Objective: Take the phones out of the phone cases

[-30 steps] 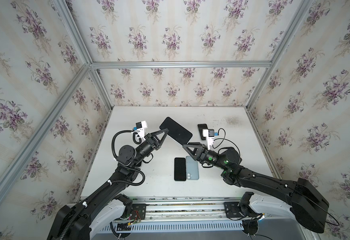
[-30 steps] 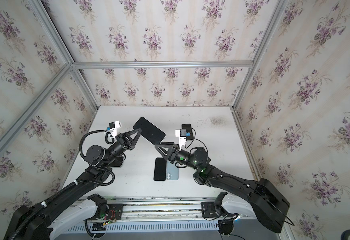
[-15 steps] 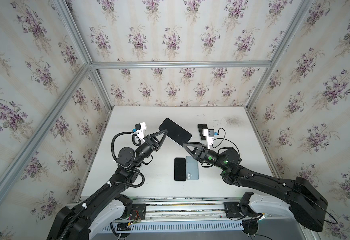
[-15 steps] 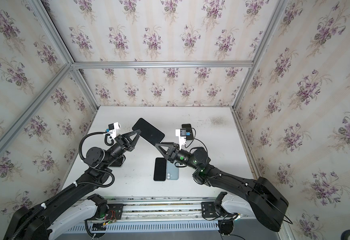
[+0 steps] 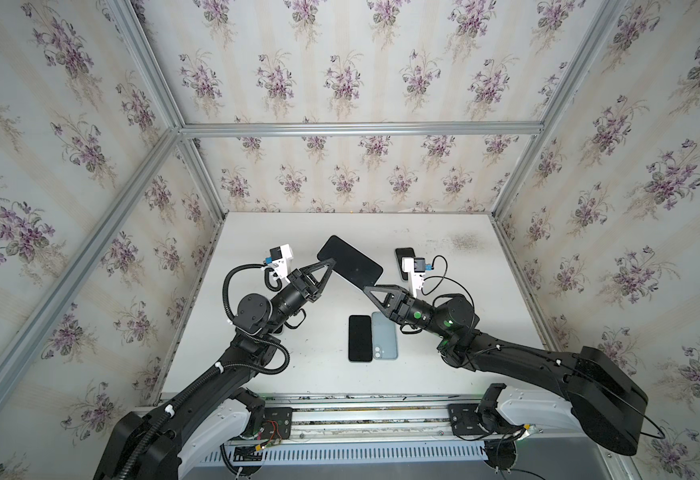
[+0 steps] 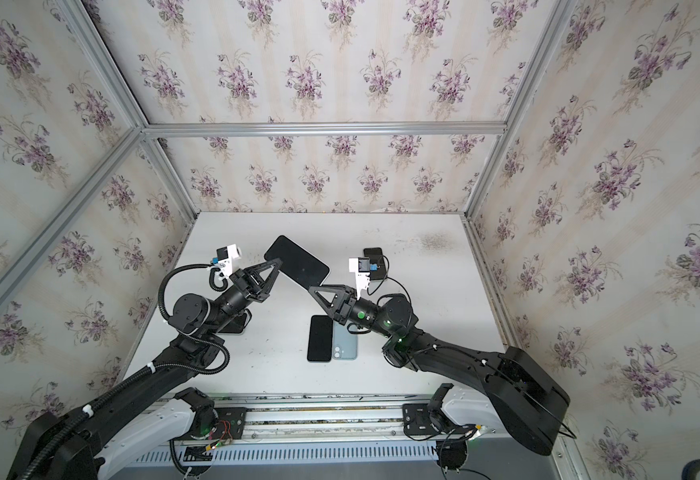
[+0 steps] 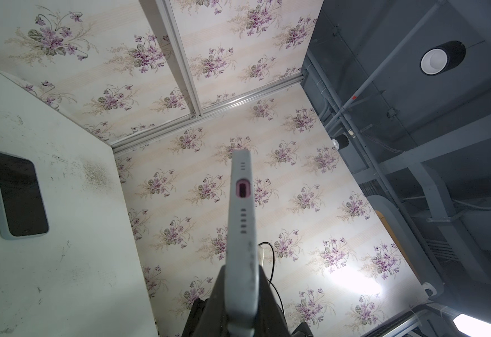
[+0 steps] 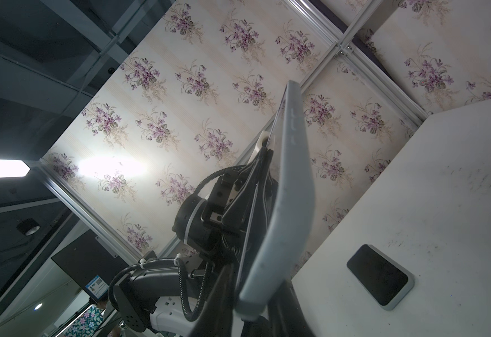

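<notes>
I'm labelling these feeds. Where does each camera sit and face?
Both top views: overhead, looking down on the table; both arms show.
Left wrist: behind the left gripper, facing wall and ceiling; its fingers show.
Right wrist: behind the right gripper, facing the left arm; its fingers show.
All share the raised cased phone.

Wallpaper (image 5: 340,75): cream stripes, purple violet sprays, green leaves. Frame bars (image 5: 360,128): silver. Table (image 5: 443,365): white, with dark speckled smudge (image 5: 462,241). Phone (image 5: 350,262) screen: black. Phone case (image 7: 242,233): pale grey, dark scuffs, pink-rimmed port. Flat phone (image 5: 359,338): black. Neighbouring phone back (image 5: 385,340): grey-blue. Far phone (image 7: 19,194): black screen, pale case, blue side button. Arms (image 5: 231,374), left end effector (image 5: 331,262), right end effector (image 5: 367,288): black. Camera mounts (image 5: 281,259): white.
</notes>
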`<state>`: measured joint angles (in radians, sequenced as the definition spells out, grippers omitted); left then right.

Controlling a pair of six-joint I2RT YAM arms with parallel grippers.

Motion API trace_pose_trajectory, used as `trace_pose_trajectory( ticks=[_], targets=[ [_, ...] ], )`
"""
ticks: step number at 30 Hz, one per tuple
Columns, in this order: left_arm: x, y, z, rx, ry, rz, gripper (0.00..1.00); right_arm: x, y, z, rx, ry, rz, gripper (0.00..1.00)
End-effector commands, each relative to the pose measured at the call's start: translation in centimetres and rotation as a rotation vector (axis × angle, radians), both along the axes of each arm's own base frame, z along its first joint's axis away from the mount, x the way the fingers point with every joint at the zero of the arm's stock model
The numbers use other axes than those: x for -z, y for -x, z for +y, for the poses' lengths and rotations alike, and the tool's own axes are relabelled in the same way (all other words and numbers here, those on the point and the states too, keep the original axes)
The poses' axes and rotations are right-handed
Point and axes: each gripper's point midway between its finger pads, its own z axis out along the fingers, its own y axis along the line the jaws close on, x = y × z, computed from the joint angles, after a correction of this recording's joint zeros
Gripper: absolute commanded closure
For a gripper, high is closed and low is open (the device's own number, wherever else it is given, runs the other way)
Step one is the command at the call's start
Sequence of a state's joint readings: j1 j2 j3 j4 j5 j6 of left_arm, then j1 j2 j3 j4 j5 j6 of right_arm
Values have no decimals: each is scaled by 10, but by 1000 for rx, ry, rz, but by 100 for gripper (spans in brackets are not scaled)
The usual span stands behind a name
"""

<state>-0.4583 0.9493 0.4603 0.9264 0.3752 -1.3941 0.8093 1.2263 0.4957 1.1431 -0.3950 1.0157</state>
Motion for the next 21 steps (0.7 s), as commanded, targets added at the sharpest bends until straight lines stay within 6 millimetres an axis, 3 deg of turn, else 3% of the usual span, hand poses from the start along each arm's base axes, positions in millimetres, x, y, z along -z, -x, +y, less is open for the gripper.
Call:
trace_pose_trajectory(
  ticks=[1, 6, 14, 21],
  targets=[
    [-16, 4, 3, -3, 31, -56, 100, -15, 7, -2, -23, -49, -56, 80],
    [-14, 3, 3, -6, 25, -51, 100, -12, 7, -2, -26, -47, -53, 85],
    [-9, 1, 2, -4, 7, 0, 100, -6, 14, 0, -49, -13, -83, 86],
    [0, 0, -6, 29, -35, 107, 100, 18, 24, 4, -62, 158, -201, 93]
  ],
)
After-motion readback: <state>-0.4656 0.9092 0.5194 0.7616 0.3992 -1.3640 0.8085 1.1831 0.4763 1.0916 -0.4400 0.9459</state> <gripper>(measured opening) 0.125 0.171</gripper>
